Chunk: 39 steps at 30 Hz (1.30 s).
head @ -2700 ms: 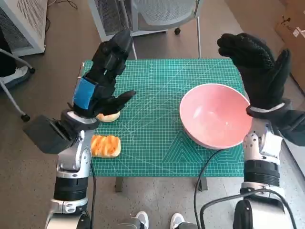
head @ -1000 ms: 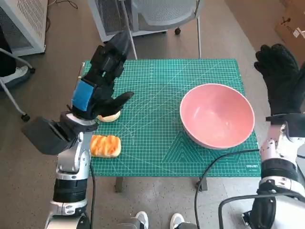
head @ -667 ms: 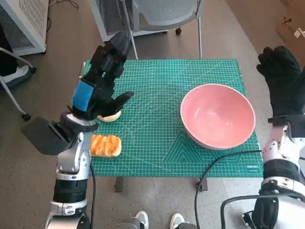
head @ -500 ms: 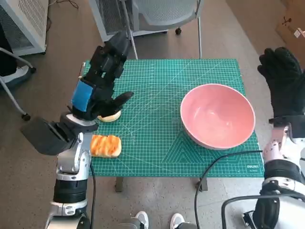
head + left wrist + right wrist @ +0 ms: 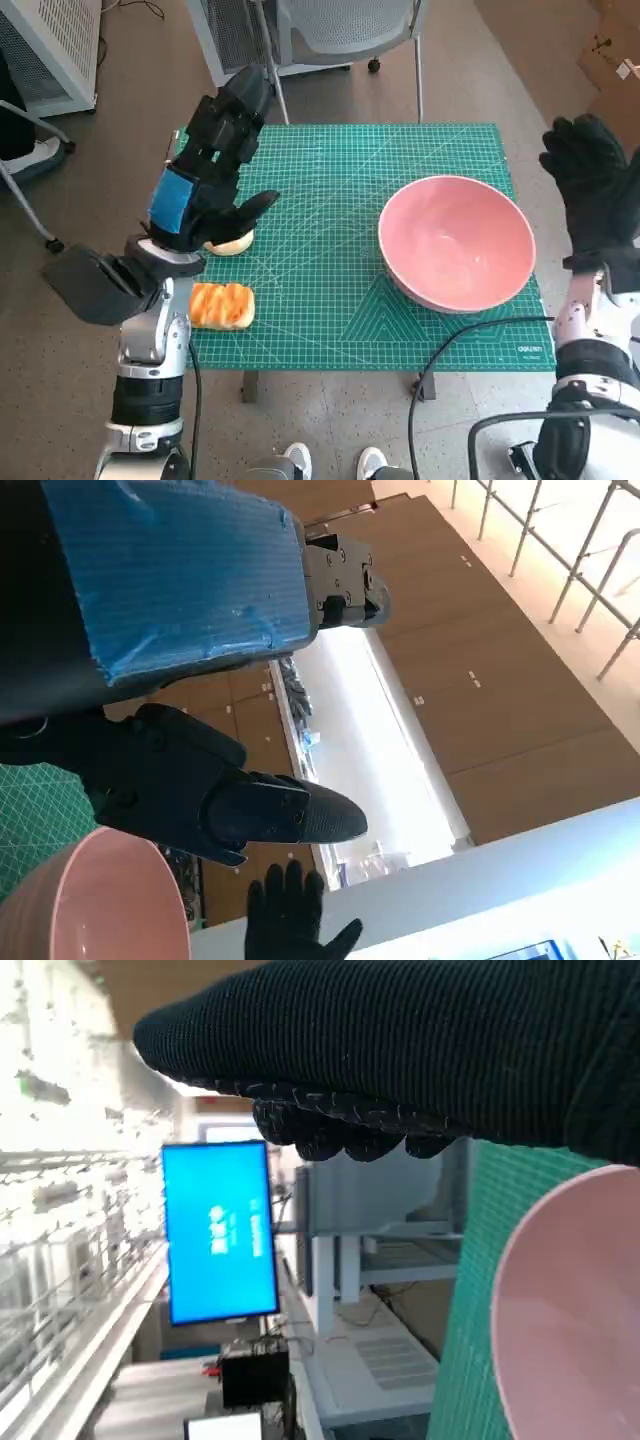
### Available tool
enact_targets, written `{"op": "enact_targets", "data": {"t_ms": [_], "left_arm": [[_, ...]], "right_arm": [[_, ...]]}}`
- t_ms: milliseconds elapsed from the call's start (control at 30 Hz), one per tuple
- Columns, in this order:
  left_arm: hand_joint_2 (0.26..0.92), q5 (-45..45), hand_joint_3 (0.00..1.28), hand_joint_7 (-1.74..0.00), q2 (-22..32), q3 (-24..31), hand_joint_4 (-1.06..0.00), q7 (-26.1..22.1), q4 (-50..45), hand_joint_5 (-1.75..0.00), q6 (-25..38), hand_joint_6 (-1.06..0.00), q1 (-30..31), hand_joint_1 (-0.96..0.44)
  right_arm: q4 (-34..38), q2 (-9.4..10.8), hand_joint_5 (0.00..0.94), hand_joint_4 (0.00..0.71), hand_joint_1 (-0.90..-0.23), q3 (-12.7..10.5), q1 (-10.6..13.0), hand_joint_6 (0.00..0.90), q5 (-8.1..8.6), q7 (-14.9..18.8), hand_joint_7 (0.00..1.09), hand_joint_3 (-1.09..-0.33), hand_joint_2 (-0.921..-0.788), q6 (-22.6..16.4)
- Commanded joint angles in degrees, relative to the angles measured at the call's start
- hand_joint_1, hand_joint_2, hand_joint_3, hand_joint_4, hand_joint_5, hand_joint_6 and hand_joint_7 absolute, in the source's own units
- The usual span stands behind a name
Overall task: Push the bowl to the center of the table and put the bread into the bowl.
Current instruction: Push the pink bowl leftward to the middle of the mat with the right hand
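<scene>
**Bowl on the right, bread on the left**

The pink bowl (image 5: 456, 242) sits on the right side of the green mat (image 5: 330, 200). The right hand (image 5: 592, 190) is up beside the bowl, not touching it, fingers spread, holding nothing. The left hand (image 5: 212, 160) is up over the mat's left side, fingers apart, also holding nothing. One bread (image 5: 221, 305) lies near the mat's front left corner. Another bread (image 5: 230, 243) peeks out under the left hand.
</scene>
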Motion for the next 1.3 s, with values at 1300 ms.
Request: {"op": "enact_targets", "data": {"t_ms": [1300], "left_arm": [[0.887,0.5,0.31,-0.35,2.3,1.5,-0.01,0.7,-4.3,0.00,0.8,0.00,3.6,-0.48]], "right_arm": [[4.1,5.8,0.007,0.254,-0.539,-1.2,5.0,0.397,-4.11,-10.0,0.01,-0.854,-0.921,11.9]]}}
